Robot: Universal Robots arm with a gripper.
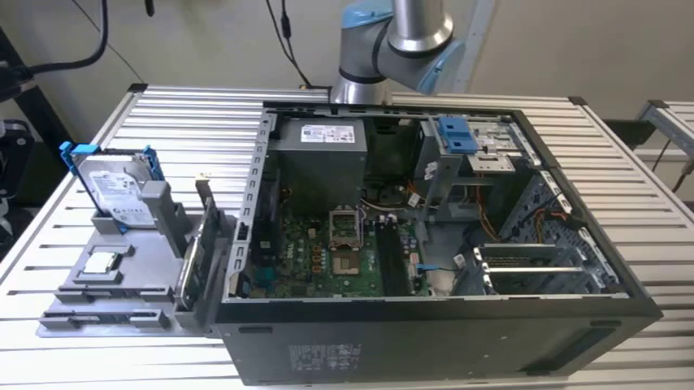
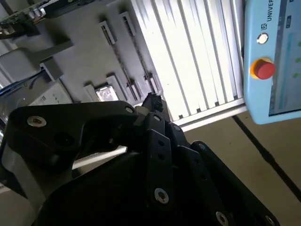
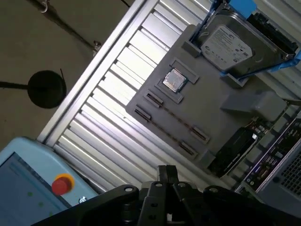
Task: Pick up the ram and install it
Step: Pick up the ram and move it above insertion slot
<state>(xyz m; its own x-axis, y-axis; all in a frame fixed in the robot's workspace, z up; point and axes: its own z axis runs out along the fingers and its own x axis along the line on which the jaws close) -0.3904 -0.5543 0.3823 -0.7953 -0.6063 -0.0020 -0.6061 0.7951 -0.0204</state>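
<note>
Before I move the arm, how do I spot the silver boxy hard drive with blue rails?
Find the open black computer case; a flat grey plastic tray lies beside it, on the exterior view's left. The hard drive stands tilted at that tray's far end: the only silver box with blue rails.

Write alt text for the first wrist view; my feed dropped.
The black tool, jaws shut and empty, points toward a grey parts tray on a slatted metal table. The tray holds a hard drive in blue rails, a processor chip and two thin strips, probably ram.
</note>
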